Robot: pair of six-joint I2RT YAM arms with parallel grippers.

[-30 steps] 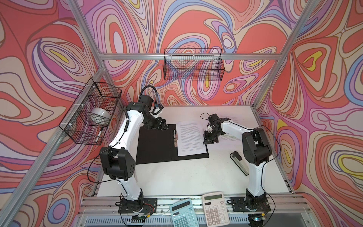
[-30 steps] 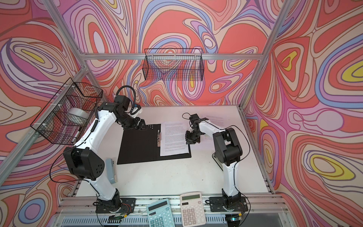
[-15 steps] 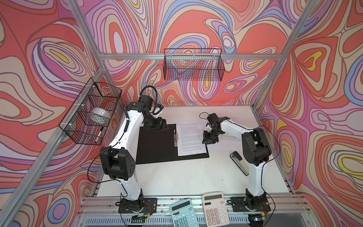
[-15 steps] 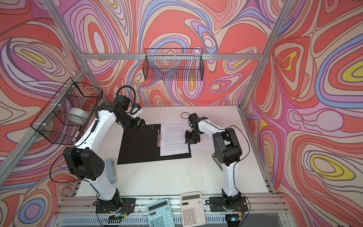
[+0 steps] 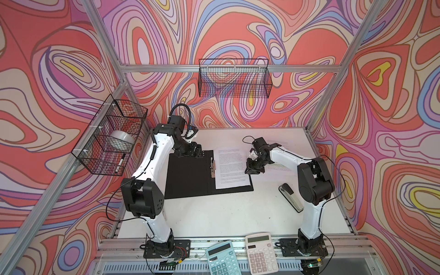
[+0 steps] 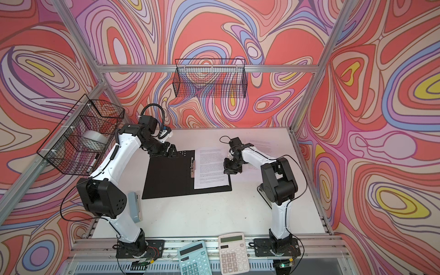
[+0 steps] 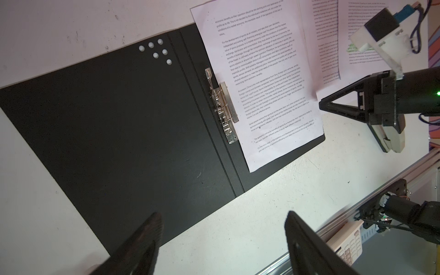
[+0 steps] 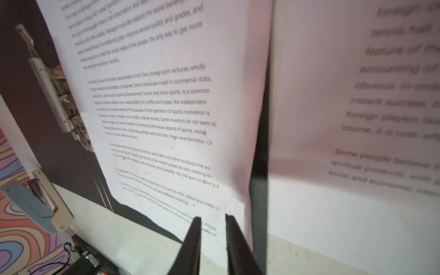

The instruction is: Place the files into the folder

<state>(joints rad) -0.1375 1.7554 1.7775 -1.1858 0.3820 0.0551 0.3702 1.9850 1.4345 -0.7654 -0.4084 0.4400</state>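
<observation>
— Start from above: where is the folder?
— In both top views the folder (image 5: 188,176) lies open on the white table (image 5: 226,214), black inside up. A printed sheet (image 5: 232,166) lies flat on its right half, just beside the metal clip (image 5: 212,166). The other sheets (image 5: 281,166) lie on the table to its right.
— And the grippers?
— The left gripper (image 5: 197,152) is at the far edge of the folder's left half. The right gripper (image 6: 232,170) points down at the printed sheet's right edge. Both are too small there to read their jaws.
— The left wrist view, then?
— The left gripper (image 7: 221,215) has its jaws spread wide with nothing between them, over the folder (image 7: 119,123) and its edge. Across the page, the right gripper (image 7: 321,107) tapers almost to a point beside the printed sheet (image 7: 269,90). One of the other sheets (image 7: 364,54) carries green highlighted lines, and a stapler (image 7: 390,138) lies beyond.
— The right wrist view?
— The right gripper (image 8: 212,217) keeps only a narrow gap between its fingertips (image 8: 196,222), and it grips nothing. It is over the printed sheet (image 8: 166,107) near its right edge. Whether the tips touch the paper I cannot tell. One of the other sheets (image 8: 357,119) is just beside it, blurred, with a dark strip between the two
</observation>
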